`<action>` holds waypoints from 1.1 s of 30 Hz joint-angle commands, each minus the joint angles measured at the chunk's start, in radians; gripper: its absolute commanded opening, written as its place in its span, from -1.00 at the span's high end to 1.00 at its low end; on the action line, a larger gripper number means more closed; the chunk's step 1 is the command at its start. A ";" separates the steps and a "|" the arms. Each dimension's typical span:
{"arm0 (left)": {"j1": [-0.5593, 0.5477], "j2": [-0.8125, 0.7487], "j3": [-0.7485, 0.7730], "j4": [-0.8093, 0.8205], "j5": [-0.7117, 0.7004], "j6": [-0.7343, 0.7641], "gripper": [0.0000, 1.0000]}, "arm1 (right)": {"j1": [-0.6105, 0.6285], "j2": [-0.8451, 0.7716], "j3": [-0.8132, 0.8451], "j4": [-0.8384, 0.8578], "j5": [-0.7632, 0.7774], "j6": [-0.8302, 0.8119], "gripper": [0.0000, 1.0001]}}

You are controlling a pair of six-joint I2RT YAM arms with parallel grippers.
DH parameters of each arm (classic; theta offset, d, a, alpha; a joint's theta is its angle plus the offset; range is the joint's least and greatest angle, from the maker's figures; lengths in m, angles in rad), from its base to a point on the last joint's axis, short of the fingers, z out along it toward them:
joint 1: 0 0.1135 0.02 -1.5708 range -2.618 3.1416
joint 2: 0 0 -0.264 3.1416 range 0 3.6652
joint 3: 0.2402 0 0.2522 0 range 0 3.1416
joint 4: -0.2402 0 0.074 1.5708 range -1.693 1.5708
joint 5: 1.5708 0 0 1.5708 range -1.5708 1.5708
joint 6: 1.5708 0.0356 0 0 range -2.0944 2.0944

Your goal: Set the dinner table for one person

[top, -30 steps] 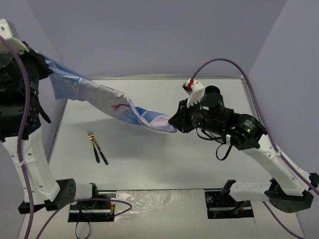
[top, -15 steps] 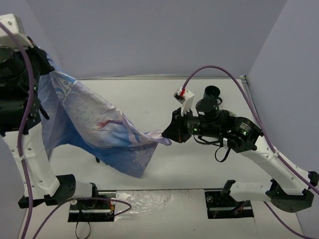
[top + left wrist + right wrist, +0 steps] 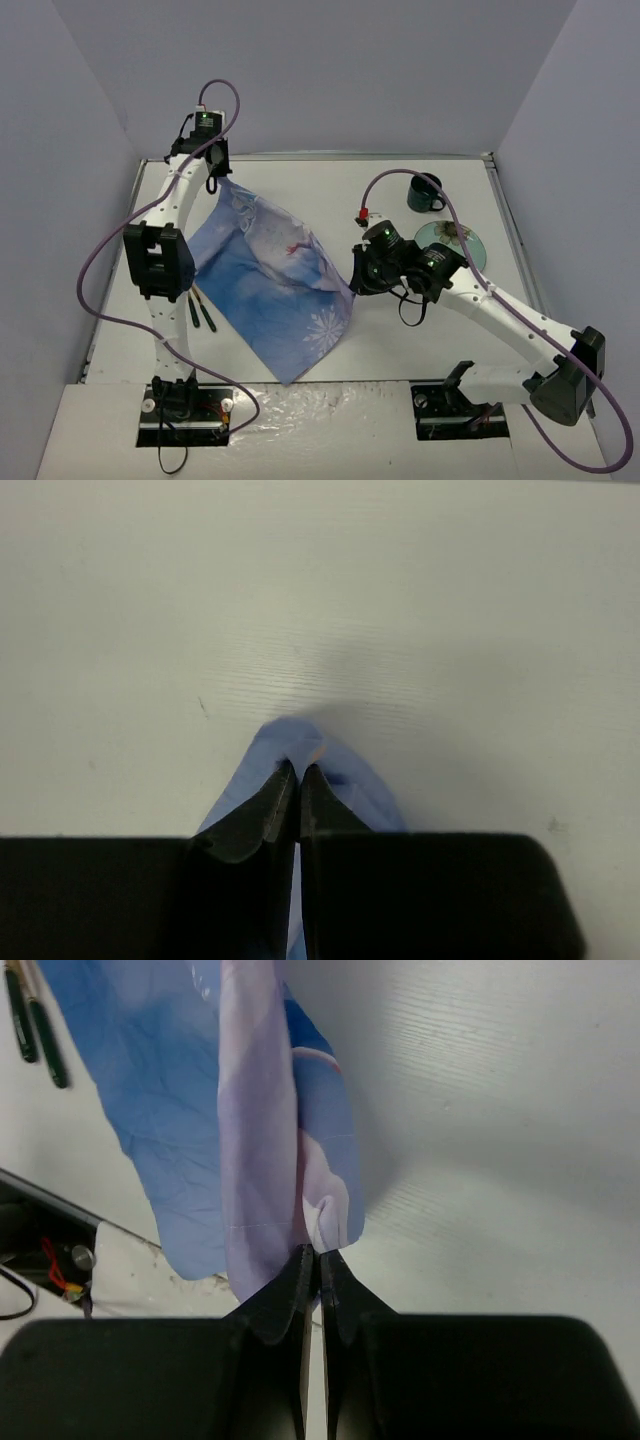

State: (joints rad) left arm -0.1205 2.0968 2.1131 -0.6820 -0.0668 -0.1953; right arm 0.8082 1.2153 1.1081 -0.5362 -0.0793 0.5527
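The blue snowflake cloth (image 3: 270, 280) is stretched between both grippers over the left half of the white dinner table (image 3: 310, 195). Its loose lower corner reaches the table's near edge. My left gripper (image 3: 215, 180) is shut on one corner at the far left, well above the tabletop; the left wrist view shows the cloth corner (image 3: 300, 742) pinched at my gripper (image 3: 298, 770). My right gripper (image 3: 355, 281) is shut on the opposite corner near the table's middle; the right wrist view shows the cloth (image 3: 260, 1110) hanging from my gripper (image 3: 318, 1252).
A dark mug (image 3: 425, 192) stands at the far right. A flower-printed plate (image 3: 452, 242) lies in front of it, partly under the right arm. A fork and another black-handled utensil (image 3: 200, 310) lie at the cloth's left edge and also show in the right wrist view (image 3: 35, 1020).
The left arm has swung from high near the camera out to the table's far left. The cloth went from a bunched rope to a spread sheet lowered toward the table. The right gripper dropped a good way.
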 commanded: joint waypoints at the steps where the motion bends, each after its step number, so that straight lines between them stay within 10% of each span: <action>1: -0.014 0.003 0.074 0.140 -0.057 -0.069 1.00 | -0.112 0.013 -0.041 0.088 0.035 -0.019 1.00; 28: -0.127 0.330 0.370 0.319 -0.092 0.002 0.89 | -0.534 0.284 -0.052 0.202 -0.075 -0.053 0.90; 33: -0.101 0.340 0.376 0.281 -0.064 -0.059 0.41 | -0.590 0.319 -0.069 0.203 -0.116 -0.028 0.80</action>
State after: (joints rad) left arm -0.2526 2.4931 2.4153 -0.4255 -0.1247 -0.1879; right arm 0.2583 1.5111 1.0126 -0.3508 -0.1739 0.4957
